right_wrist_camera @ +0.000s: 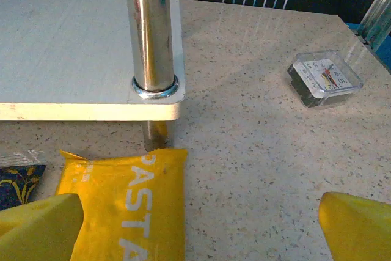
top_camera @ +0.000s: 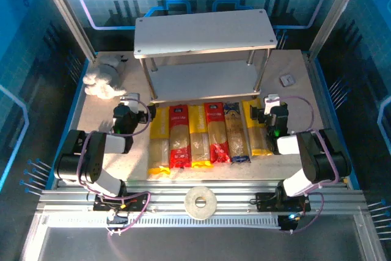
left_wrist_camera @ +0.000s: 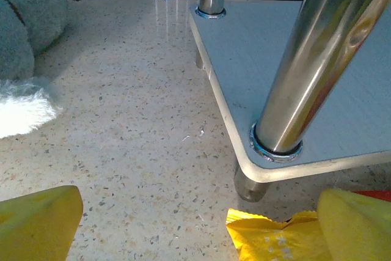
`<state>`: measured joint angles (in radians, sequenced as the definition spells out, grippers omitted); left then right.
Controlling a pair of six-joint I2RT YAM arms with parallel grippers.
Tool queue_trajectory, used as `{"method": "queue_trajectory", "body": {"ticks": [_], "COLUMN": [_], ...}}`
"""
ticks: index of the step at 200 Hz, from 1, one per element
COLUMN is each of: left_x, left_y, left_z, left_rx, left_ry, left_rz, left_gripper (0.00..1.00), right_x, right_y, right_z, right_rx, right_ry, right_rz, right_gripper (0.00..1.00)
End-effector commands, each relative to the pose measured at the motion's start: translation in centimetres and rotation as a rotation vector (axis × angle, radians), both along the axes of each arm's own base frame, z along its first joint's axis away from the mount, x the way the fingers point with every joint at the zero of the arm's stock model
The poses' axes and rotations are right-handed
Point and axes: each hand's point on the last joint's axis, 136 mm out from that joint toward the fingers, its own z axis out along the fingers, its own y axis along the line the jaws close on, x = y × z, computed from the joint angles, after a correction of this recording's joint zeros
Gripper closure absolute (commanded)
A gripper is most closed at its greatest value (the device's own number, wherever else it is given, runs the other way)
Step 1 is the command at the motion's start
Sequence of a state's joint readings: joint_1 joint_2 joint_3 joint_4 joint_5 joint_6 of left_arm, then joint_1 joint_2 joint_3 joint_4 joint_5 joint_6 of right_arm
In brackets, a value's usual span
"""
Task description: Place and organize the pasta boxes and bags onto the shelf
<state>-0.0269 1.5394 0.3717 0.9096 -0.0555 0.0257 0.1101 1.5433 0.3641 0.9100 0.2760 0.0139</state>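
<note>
- Shelf [top_camera: 204, 32]: two tiers, set at far centre of table [top_camera: 292, 62].
- Six packs are laid flat on table, side by side, just in front of shelf, long axes toward it.
- Order, L to R: L yellow pack [top_camera: 159, 145], L red pack [top_camera: 179, 137], mid yellow pack [top_camera: 198, 139], R red pack [top_camera: 217, 132], clear pack [top_camera: 236, 132] w/ blue end, R yellow pack [top_camera: 259, 129].
- L gripper [top_camera: 132, 105]: positioned just left of L yellow pack's far end, near shelf's front-left leg. Fingers [left_wrist_camera: 36, 224] are spread wide; nothing is held.
- R gripper [top_camera: 270, 105]: positioned above far end of R yellow pack. Fingers [right_wrist_camera: 357, 227] are spread wide; nothing is held.
- R yellow pack's end appears to touch the shelf foot; contact is not confirmed.
- Misc.: plush toy [top_camera: 101, 80] left of shelf, small clear plastic box right, tape roll [top_camera: 201, 201] on near rail.
</note>
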Motion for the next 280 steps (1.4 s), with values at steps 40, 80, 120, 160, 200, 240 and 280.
{"method": "queue_trajectory", "body": {"ticks": [40,80,120,160,200,240,280], "left_x": [0.4,0.5,0.5,0.5,0.6,-2.4,-5.5], "left_y": [0.6,0.6,0.6,0.6,0.4,-2.0,-4.0], "left_z": [0.2,0.3,0.2,0.2,2.2,7.4,7.5], "left_rx": [-0.004,-0.005,-0.005,-0.014,-0.006,-0.017,-0.199], "left_ry": [-0.003,-0.004,-0.003,-0.001,0.057,0.104,0.177], "left_rz": [0.021,0.021,0.02,0.015,0.019,0.084,0.096], "left_gripper": [0.01,0.01,0.0,0.02,0.21,0.22,0.07], "right_x": [0.7,0.7,0.7,0.7,1.1,0.2,-4.0], "right_y": [0.2,0.1,0.1,0.2,-0.1,0.3,1.3], "right_z": [1.1,1.1,1.1,1.0,3.1,5.3,2.0], "right_rx": [0.011,0.013,0.017,0.04,0.05,0.111,0.187], "right_ry": [-0.036,-0.036,-0.034,-0.03,0.024,0.198,0.533], "right_rz": [0.023,0.021,0.024,0.049,0.041,0.007,-0.117], "right_gripper": [0.0,0.0,0.0,0.0,0.09,0.1,0.04]}}
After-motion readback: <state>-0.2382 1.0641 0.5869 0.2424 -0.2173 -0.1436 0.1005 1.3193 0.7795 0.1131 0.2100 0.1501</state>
